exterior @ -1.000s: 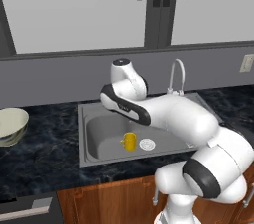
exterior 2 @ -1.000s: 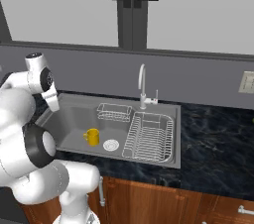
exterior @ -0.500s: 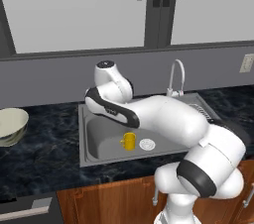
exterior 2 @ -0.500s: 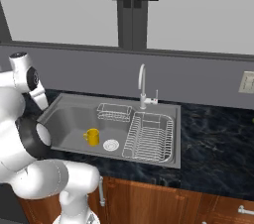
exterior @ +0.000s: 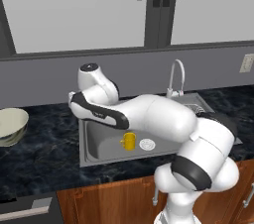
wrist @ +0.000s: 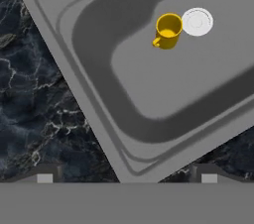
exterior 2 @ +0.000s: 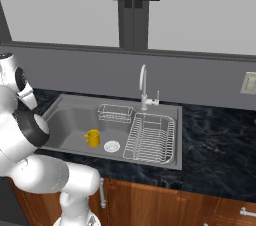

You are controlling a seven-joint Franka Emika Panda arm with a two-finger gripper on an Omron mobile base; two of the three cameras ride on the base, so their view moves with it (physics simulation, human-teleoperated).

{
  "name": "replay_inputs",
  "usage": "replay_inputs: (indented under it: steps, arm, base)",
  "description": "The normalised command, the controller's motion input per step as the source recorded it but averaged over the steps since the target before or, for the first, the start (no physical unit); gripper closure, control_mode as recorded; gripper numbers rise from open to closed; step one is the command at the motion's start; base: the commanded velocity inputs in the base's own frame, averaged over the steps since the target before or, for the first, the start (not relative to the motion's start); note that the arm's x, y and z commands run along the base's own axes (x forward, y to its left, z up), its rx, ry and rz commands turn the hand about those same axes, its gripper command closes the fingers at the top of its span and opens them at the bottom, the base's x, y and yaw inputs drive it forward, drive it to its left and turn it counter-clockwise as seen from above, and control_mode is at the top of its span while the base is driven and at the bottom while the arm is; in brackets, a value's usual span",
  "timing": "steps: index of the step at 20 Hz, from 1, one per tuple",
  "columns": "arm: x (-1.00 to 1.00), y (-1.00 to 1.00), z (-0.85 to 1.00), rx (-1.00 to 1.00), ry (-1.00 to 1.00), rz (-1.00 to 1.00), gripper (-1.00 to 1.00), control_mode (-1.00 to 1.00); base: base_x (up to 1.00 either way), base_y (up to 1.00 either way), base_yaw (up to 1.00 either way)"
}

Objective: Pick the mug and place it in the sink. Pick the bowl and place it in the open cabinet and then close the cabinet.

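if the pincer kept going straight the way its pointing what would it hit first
Probably the sink: the open pincer looks down at its near wall and floor, by the rim. The mug stands farther along, off that line. Depth is hard to judge.

Your task items as they stand:

Mug [wrist: 167, 30]: small, plain yellow, one handle. You have it upright on the floor of the sink [exterior 2: 70, 120], just beside the round drain [exterior 2: 112, 145]; in the left base view its handle points left.

Sink: grey steel rectangular basin set into your dark marbled counter, with a wire rack [exterior 2: 150, 138] in its right part and a curved faucet [exterior 2: 144, 88] at the back rim.

Bowl [exterior: 10, 126]: wide, cream-white, upright on your counter, well apart from the sink to the left.
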Motion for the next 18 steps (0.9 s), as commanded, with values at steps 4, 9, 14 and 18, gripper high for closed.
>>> replay_inputs:
  steps: [4,9,14,18]
  arm:
    - [0.0,0.49,0.0,0.03,-0.04,0.04,-1.0,-1.0]
    - [0.0,0.51,0.0,0.05,-0.04,0.03,-1.0,-1.0]
    - [0.0,0.49,0.0,0.05,-0.02,0.03,-1.0,-1.0]
    - [0.0,0.45,0.0,0.05,-0.02,0.03,-1.0,-1.0]
  base:
    - [0.0,0.0,0.0]
    - [0.0,0.0,0.0]
    - [0.0,0.0,0.0]
    - [0.0,0.0,0.0]
